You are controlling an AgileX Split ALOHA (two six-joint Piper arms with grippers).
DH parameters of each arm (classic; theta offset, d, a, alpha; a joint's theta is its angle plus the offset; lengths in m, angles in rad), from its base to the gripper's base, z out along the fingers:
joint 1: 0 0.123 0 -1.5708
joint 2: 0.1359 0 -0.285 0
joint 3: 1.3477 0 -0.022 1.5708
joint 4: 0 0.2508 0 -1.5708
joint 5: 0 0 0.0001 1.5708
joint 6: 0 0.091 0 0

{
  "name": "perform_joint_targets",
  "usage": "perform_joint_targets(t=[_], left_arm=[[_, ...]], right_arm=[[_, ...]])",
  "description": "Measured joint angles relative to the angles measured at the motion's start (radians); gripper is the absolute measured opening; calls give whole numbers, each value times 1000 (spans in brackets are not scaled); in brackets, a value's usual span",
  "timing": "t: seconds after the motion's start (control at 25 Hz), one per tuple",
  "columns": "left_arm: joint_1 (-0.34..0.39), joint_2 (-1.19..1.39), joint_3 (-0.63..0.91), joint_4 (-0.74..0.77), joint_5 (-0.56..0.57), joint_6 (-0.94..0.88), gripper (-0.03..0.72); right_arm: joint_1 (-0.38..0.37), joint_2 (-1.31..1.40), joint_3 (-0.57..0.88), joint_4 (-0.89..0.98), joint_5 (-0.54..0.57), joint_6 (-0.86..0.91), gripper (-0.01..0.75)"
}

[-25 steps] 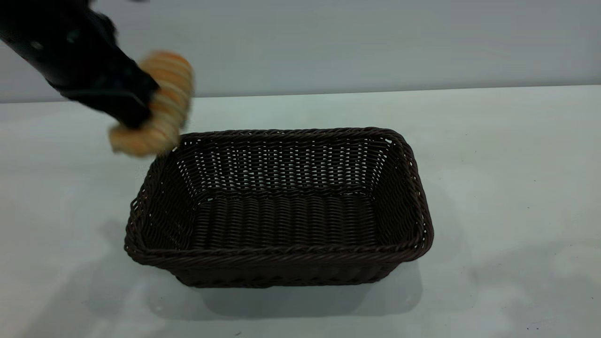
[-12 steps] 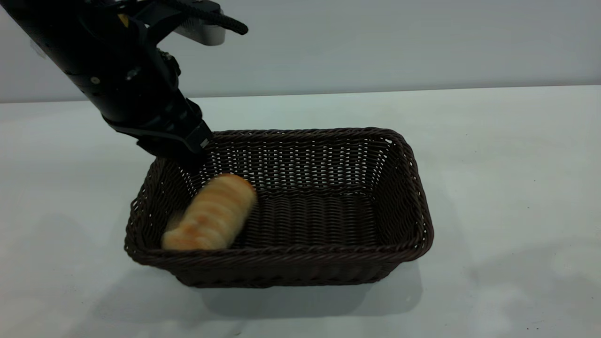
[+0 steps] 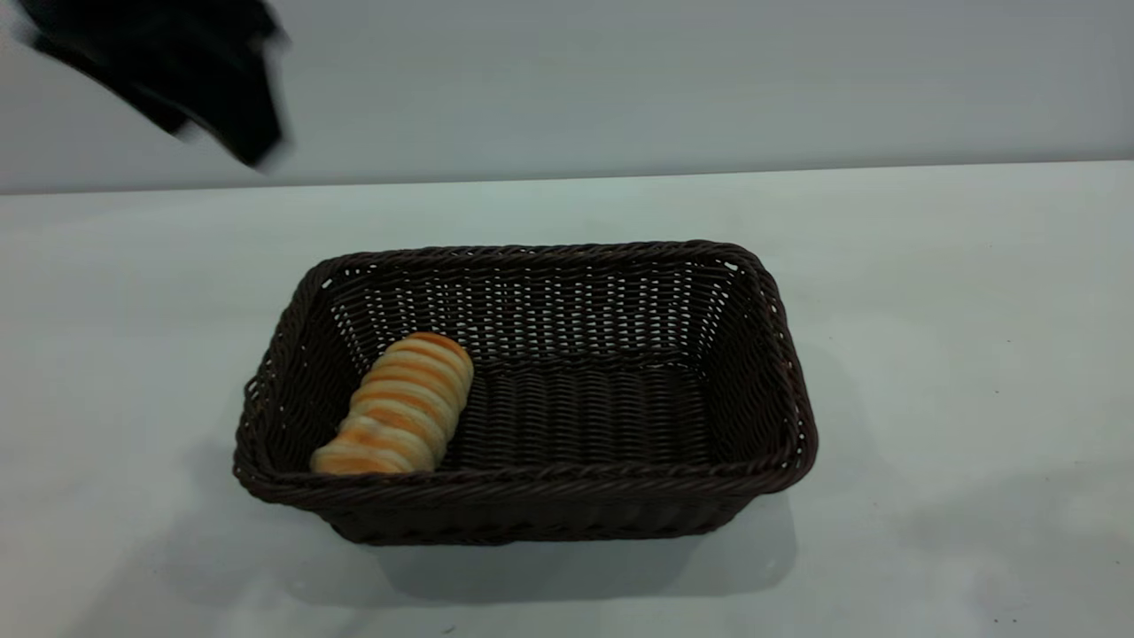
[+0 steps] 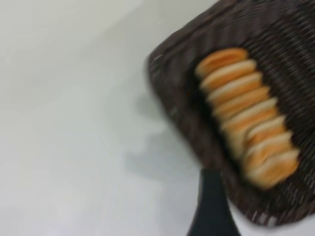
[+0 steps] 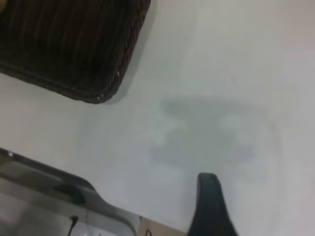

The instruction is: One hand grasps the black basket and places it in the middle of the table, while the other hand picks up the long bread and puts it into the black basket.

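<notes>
The ridged golden-orange long bread is lying inside the dark woven wicker basket, against its left wall. I am holding my left tool empty, high above the pale counter; whether it is apart or together I cannot tell.

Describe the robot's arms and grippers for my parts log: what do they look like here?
Little shows. The left arm is a black, angular bulk at the exterior view's upper left, blurred, with no markings or cables discernible. Each wrist view shows one finger, black, thin and tapering; the right one has a rounded tip.
</notes>
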Motion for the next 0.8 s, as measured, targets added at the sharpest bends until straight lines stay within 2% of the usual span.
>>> perform_joint_targets(t=[0.2,0.36,0.8], left_arm=[[2,-175,-20,121,270,-18,549],[7,-317,-20,130,436,-19,549],[7,-736,-19,-21,442,13,547]], right_arm=[[0,-86,4,2,0,2,524],[0,-174,71,15,0,2,523],[0,-466,302,66,0,2,523]])
